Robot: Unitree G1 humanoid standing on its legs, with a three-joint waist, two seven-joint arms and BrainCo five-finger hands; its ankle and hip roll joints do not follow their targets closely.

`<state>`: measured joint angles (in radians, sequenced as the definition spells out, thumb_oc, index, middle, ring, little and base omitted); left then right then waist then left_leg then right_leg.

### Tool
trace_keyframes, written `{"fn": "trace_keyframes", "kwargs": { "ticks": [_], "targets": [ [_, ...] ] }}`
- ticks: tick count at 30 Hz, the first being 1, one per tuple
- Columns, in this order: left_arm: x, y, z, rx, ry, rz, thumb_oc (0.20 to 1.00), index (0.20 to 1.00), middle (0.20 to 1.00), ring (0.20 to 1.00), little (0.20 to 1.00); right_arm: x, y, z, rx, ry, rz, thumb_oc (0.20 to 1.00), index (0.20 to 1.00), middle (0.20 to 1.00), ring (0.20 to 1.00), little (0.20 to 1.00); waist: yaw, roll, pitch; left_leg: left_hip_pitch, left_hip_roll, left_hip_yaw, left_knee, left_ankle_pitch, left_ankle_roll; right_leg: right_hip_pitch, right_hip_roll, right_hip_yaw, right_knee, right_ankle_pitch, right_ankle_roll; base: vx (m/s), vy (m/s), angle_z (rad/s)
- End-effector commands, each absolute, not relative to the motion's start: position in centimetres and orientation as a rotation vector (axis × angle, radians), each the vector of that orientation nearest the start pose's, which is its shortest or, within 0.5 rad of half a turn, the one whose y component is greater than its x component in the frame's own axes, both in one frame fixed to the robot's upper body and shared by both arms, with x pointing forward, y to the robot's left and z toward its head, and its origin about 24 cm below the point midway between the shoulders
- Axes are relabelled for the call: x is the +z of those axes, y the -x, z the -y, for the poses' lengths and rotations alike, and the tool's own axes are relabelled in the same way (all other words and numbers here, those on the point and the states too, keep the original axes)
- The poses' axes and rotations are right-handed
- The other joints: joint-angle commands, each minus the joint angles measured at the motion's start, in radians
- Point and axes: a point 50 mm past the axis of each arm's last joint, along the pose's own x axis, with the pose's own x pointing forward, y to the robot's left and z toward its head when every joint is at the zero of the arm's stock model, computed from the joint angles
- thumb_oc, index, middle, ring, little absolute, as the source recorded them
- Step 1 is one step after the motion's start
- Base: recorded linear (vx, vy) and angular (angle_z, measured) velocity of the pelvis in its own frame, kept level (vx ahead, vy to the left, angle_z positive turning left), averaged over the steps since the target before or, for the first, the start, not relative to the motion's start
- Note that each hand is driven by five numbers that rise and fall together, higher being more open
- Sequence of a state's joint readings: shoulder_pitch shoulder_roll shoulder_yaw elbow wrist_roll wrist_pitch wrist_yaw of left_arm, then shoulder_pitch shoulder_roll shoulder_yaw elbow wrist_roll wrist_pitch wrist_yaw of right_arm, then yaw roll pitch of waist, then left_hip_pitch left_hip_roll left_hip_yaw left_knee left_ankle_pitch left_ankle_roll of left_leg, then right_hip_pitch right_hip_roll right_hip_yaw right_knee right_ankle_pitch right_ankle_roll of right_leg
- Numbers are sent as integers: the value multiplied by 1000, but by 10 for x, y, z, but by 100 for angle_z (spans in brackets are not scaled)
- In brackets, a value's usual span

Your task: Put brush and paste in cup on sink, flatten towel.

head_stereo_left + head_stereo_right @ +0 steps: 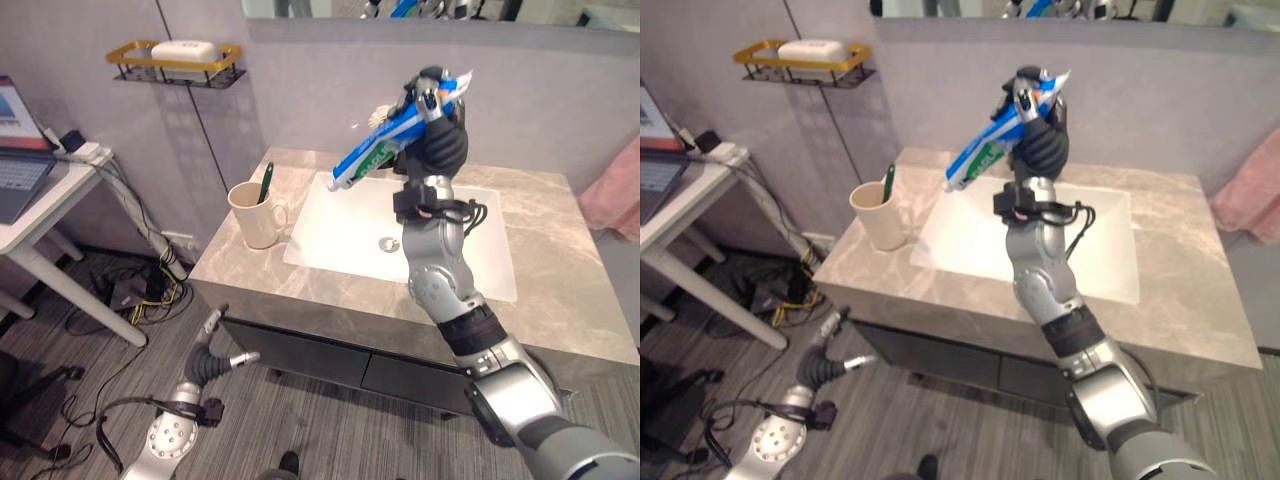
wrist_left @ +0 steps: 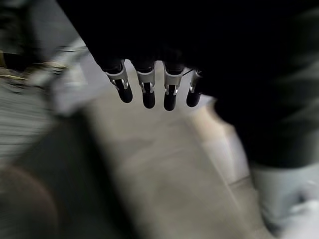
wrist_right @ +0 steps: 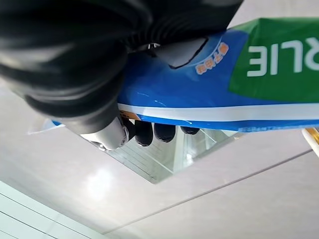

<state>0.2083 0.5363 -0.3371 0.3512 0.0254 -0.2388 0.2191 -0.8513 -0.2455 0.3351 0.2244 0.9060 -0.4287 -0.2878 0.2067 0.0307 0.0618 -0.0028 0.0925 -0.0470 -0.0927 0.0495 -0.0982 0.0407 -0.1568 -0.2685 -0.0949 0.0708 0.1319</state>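
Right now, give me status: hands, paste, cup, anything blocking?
Right hand shut on toothpaste tube, raised above the basin. Left hand low by the cabinet, open, holding nothing. Cup on counter with brush in it; path to it clear.

A gold-rimmed black wire shelf (image 1: 176, 62) is fixed to the grey wall and carries a white soap bar (image 1: 182, 49). To its left stands a white table (image 1: 40, 215) with an open laptop (image 1: 18, 150) on it and a white power adapter (image 1: 84, 152) near its corner. On the grey wood-look floor (image 1: 320, 420) beneath lies a tangle of black and yellow cables (image 1: 145, 290). A mirror (image 1: 440, 10) hangs along the wall at the top.
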Motion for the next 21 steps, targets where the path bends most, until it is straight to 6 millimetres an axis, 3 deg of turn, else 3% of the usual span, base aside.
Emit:
{"fn": "trace_keyframes", "kwargs": {
  "ticks": [1, 2, 8, 21],
  "targets": [
    [-36, -186, -243, -113, -698, -284, 1000, 1000, 1000, 1000, 1000, 308, -331, 91, 303, -664, 867, 200, 200, 200, 200, 200, 12, -77, -16, -4, -20, -33, 5, -19, 8, 82, -86, 18, 8, -22, 33, 2, -10, 39],
    [-47, -179, -248, -97, -703, -347, 1000, 1000, 1000, 1000, 1000, 311, -332, 92, 297, -656, 872, 200, 200, 200, 200, 200, 23, -82, -16, -15, -22, -49, 5, -15, 8, 86, -84, 1, 8, -25, 33, 1, -10, 37],
    [-62, -172, -250, -86, -700, -425, 1000, 1000, 1000, 1000, 1000, 321, -332, 90, 308, -613, 899, 200, 200, 200, 200, 200, 41, -100, -11, -40, -30, -77, 5, -8, 11, 85, -84, -27, 8, -28, 37, 10, 10, 27],
    [-58, -174, -247, -104, -719, -400, 1000, 1000, 1000, 1000, 1000, 336, -337, 81, 298, -530, 895, 200, 200, 200, 200, 200, 66, -137, 10, -92, -48, -93, 5, -5, 19, 49, -102, -37, 8, -14, 52, 4, 14, 3]
  ]
}}
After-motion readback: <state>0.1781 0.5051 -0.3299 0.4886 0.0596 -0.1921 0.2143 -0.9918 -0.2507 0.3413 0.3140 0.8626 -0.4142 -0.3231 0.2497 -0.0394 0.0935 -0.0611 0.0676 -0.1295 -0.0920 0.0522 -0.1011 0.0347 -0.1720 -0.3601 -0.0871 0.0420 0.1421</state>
